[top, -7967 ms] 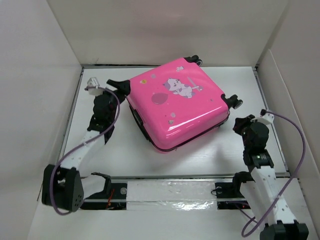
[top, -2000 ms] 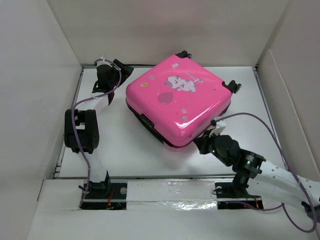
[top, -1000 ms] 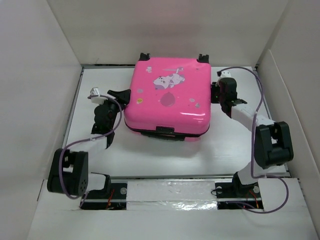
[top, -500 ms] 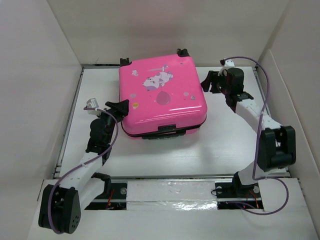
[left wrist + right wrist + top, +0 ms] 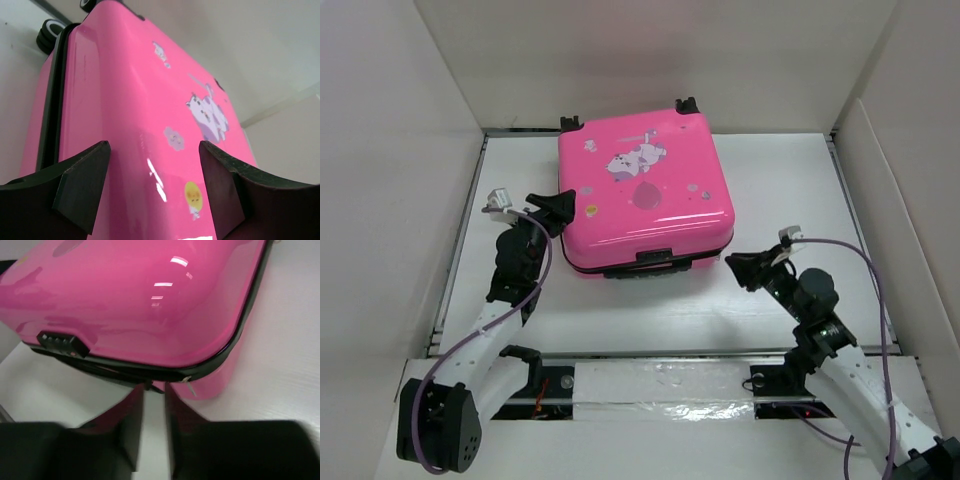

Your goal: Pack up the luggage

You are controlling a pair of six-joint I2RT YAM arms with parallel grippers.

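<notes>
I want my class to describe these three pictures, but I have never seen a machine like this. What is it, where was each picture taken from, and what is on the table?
These are two robot arms bolted at the near edge of a white table. The overhead picture looks down from above and behind them. The other two come from small cameras on the wrists, so each shows its own dark fingers at the bottom. The only thing on the table is a closed pink child's suitcase with a cartoon animal print, lying flat, its wheels at the far end. The left arm's fingers are by its left side, spread wide. The right arm's fingers are by its near right corner, almost together. Neither holds anything.
</notes>
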